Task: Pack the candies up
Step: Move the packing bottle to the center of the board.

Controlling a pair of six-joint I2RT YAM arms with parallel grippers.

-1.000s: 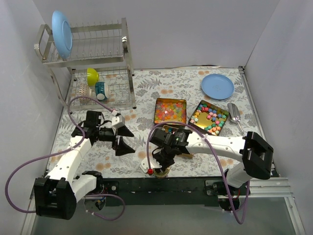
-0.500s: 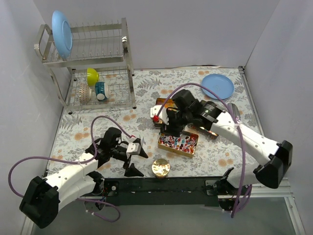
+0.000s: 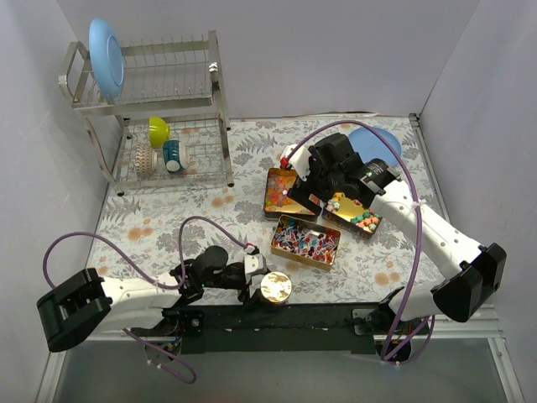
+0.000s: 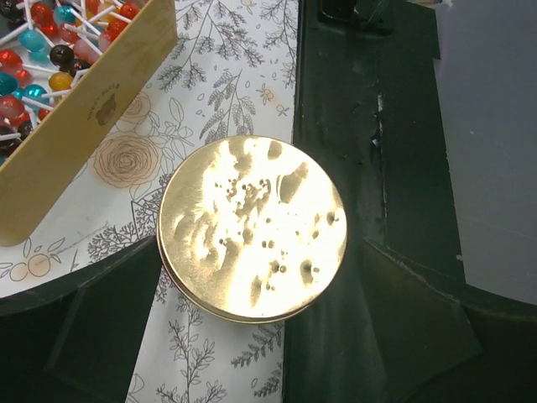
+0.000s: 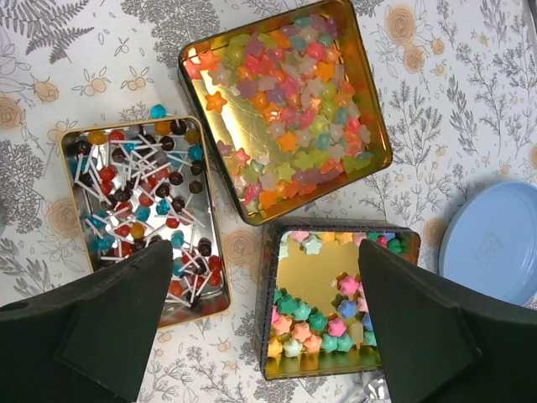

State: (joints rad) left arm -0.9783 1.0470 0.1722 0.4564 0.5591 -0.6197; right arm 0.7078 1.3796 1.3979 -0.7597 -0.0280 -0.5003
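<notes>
The round lid in the middle of the left wrist view is polished gold metal, mirror-bright with small dimples, set against a matt printed table cover and a matt black, scuffed base strip. In the right wrist view the tins have glossy metal floors, and the candies vary: translucent, glassy star gummies at upper centre, opaque chalky-looking stars at the bottom, and shiny lollipops on matt white sticks at left. The blue plate at the right edge looks smooth and satiny, and the dish rack at the upper left of the top view is bright wire metal.
</notes>
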